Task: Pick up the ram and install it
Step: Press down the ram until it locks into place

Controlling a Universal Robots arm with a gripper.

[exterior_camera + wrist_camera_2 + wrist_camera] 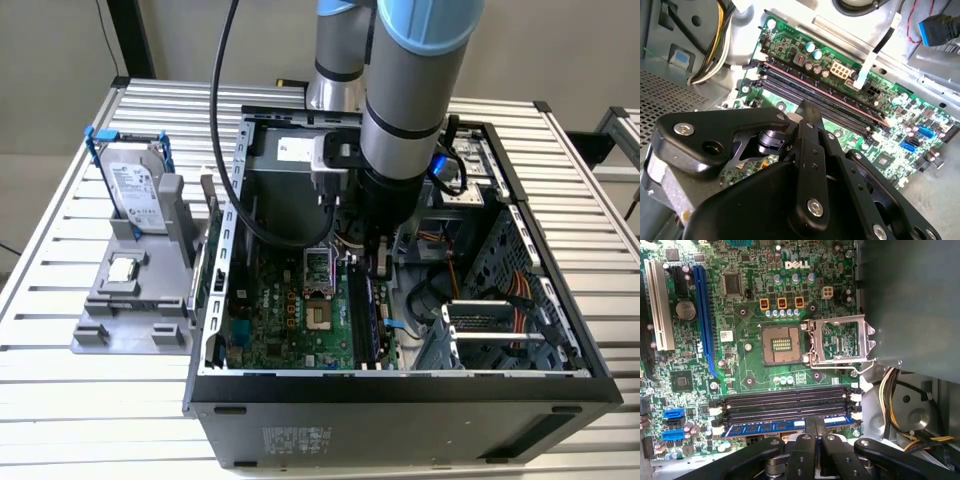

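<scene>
Right, I have the arm reaching down into the open computer case (400, 385), with the gripper (815, 427) directly over the memory slots (785, 402) on the motherboard (740, 365). The ram (785, 426) lies along the slot nearest the gripper in the first wrist view, a blue stick on edge, and the fingers (823, 440) look drawn narrow and closed on its top edge, though I can't see the contact itself. I judge the stick light, stiff and thin, fragile at the chips and the contact edge, so I want the grip on the bare top edge near mid-length, pressing evenly so it doesn't rock. In the second wrist view the gripper's linkage (810, 165) covers the spot where the fingertips meet the board, so that view doesn't settle the grip. I can't tell whether the stick is fully seated or whether the white end latches (856, 415) have snapped in; the stretch between the ends is partly hidden behind the fingers. In the exterior view the arm (400, 130) blocks at most the far end of the slot area. The hard drive (135, 195) and processor chip (122, 268) sit on the grey fixture (125, 330) outside the case.
</scene>
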